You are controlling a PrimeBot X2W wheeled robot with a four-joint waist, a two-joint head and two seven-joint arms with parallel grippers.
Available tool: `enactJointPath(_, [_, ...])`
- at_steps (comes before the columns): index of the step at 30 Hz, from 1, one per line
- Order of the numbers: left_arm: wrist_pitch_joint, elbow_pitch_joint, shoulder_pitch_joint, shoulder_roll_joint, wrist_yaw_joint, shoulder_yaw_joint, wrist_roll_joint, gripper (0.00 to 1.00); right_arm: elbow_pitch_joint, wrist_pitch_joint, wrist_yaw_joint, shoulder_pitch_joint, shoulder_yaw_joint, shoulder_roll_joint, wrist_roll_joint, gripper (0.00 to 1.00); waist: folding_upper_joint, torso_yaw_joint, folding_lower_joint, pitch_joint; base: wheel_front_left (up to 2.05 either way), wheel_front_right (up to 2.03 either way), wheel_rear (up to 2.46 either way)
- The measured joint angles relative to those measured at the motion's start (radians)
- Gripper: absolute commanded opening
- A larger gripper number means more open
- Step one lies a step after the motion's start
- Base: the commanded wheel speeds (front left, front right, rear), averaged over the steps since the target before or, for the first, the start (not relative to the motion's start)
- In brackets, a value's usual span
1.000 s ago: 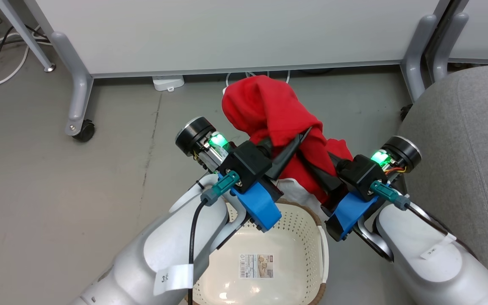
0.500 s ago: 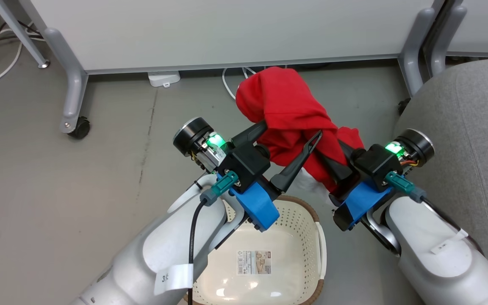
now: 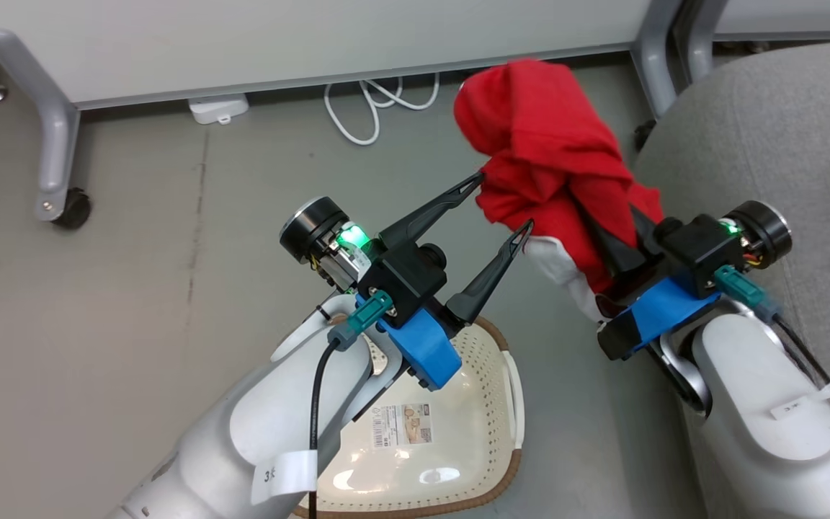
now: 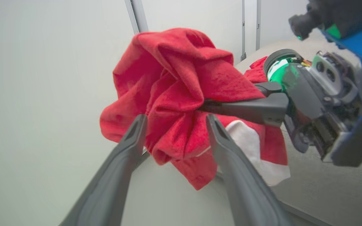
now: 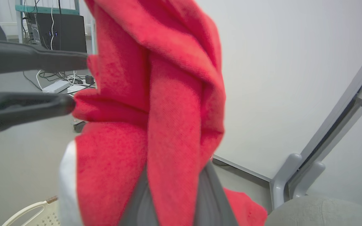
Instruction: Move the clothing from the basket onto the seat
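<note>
One bundle of red clothing (image 3: 552,158), crumpled in folds, white-trimmed below.

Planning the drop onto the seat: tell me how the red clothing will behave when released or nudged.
Probably floppy: the clothing bunches and drapes over the right gripper, loose ends hanging below. Likely light for its bulk: one pinch carries all of it. On the seat it should slump, not roll, though folds may snag a finger.
</note>
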Motion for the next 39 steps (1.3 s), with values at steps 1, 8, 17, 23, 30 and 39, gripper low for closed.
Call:
enactJointPath(1, [0.000, -0.001, 0.000, 0.002, 0.000, -0.001, 0.001, 1.00, -0.003, 0.000, 0.000, 0.001, -0.012, 0.002, -0.001, 0.00, 0.0000, -0.008, 0.0000, 0.005, 0.00, 0.00, 0.00])
enactJointPath(8, [0.000, -0.013, -0.009, 0.014, 0.000, -0.002, 0.010, 1.00, -0.026, 0.000, 0.000, 0.022, -0.093, 0.017, -0.020, 0.00, 0.0000, -0.074, 0.0000, 0.039, 0.00, 0.00, 0.00])
enactJointPath(17, [0.000, -0.021, -0.021, 0.021, 0.000, -0.015, 0.019, 1.00, -0.067, 0.000, 0.000, 0.079, -0.208, 0.034, -0.036, 0.00, 0.0000, -0.163, 0.0000, 0.072, 0.00, 0.00, 0.00])
enactJointPath(23, [0.000, -0.025, -0.024, 0.026, 0.000, -0.025, 0.024, 1.00, -0.101, 0.000, 0.000, 0.129, -0.284, 0.053, -0.042, 0.00, 0.0000, -0.217, 0.0000, 0.090, 0.00, 0.00, 0.00])
enactJointPath(30, [0.000, -0.026, -0.030, 0.035, 0.000, -0.044, 0.025, 1.00, -0.136, 0.000, 0.000, 0.181, -0.333, 0.080, -0.048, 0.00, 0.0000, -0.277, 0.0000, 0.111, 0.00, 0.00, 0.00])
enactJointPath(39, [0.000, -0.024, -0.039, 0.036, 0.000, -0.064, 0.024, 1.00, -0.155, 0.000, 0.000, 0.244, -0.386, 0.107, -0.049, 0.00, 0.0000, -0.328, 0.0000, 0.121, 0.00, 0.00, 0.00])
